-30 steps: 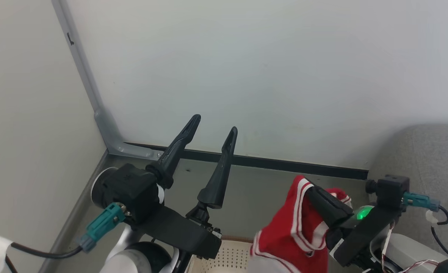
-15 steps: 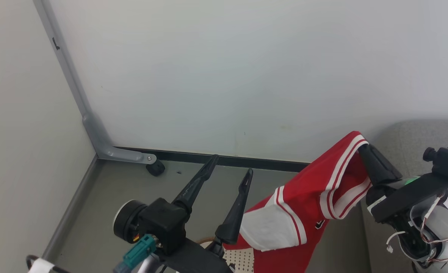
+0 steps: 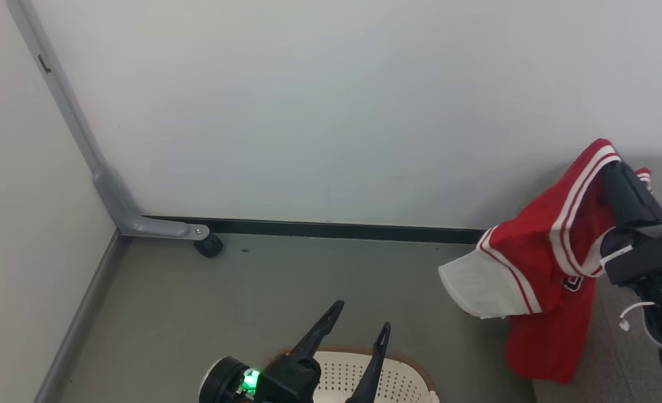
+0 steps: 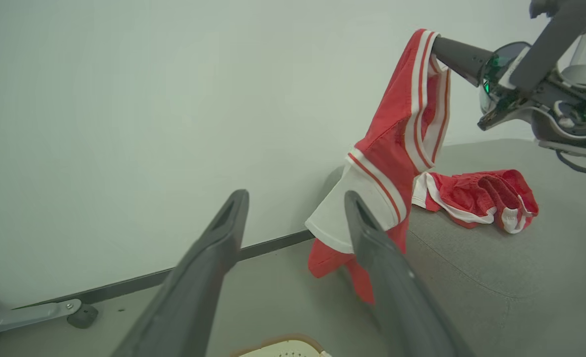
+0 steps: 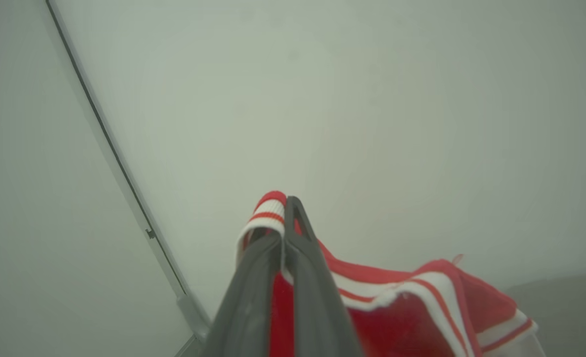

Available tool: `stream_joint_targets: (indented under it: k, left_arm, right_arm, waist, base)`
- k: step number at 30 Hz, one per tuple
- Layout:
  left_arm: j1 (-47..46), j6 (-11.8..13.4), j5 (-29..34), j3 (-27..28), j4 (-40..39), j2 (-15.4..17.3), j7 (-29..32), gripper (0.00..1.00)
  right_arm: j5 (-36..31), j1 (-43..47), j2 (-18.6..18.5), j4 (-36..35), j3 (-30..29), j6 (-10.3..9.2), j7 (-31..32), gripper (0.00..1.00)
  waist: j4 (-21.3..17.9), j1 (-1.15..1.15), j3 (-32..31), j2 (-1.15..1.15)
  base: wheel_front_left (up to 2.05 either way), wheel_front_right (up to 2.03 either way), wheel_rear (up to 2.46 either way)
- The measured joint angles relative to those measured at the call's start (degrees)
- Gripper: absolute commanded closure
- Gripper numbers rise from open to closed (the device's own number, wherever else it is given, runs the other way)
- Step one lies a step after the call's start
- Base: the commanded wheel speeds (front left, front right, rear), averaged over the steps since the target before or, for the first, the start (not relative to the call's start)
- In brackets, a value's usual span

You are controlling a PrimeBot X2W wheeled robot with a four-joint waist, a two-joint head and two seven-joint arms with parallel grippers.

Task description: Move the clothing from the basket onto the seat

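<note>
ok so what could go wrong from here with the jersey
1. The right gripper pinches just the striped trim of the jersey, so the thin fabric might slip free mid-carry.
2. Most of the jersey hangs beside the edge of the sofa, seemingly over the floor; let go here, it would likely slide off.
3. Swinging it across could drag the other red garment lying on the sofa.

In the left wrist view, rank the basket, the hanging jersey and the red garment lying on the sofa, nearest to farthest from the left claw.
1. Basket: just below the left claw.
2. Hanging jersey: to its right, held up by the right claw.
3. Red garment: farther right, lying on the sofa.
</note>
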Motion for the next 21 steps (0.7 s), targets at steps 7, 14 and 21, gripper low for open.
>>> stream_joint_targets:
  k: [7, 14, 21]
  left_arm:
    - [0.87, 0.34, 1.22, -2.53, 2.65, -0.46, -1.77, 0.00]
    - [0.86, 0.81, 3.57, -4.13, 5.03, -1.23, -3.86, 0.00]
    - [-0.04, 1.31, 5.26, -6.12, 7.01, -1.70, -5.84, 0.00]
  right_arm:
    - [-1.88, -2.33, -4.67, -1.43, -6.47, -0.85, -0.01, 1.00]
    - [-2.88, -5.26, -10.32, -1.76, -12.98, -0.62, -0.11, 1.00]
    - [-2.58, -8.36, -16.23, -0.40, -20.60, 0.30, -0.43, 1.00]
  waist:
    - [-1.84, 0.00, 1.73, 0.00]
    - [-3.68, 0.00, 4.36, 0.00]
    - [-5.08, 0.01, 7.93, 0.00]
  base:
    - [0.00, 0.00, 0.00]
    - [0.00, 0.00, 0.00]
    - [0.00, 0.00, 0.00]
